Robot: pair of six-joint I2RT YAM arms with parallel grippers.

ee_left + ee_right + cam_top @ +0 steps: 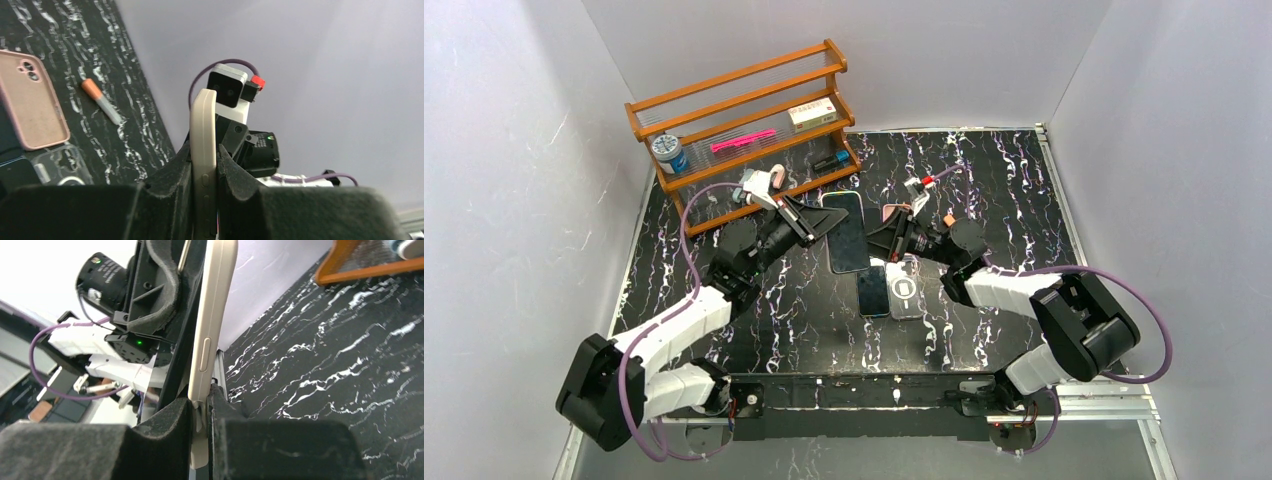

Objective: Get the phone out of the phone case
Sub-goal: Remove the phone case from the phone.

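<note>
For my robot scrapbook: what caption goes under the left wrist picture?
Left gripper clamping a cream phone case edge-on above the marbled table, pink case lying nearby.

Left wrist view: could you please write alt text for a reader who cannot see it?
Dark padded left fingers pinch a cream phone case seen edge-on and upright, with the right arm's wrist camera just behind it against a pale wall. On the black marbled table at left lie a pink phone case, an orange-capped marker and a clear case.

No legible text, box (812, 113) label on rack (734, 88) too blurred
</note>
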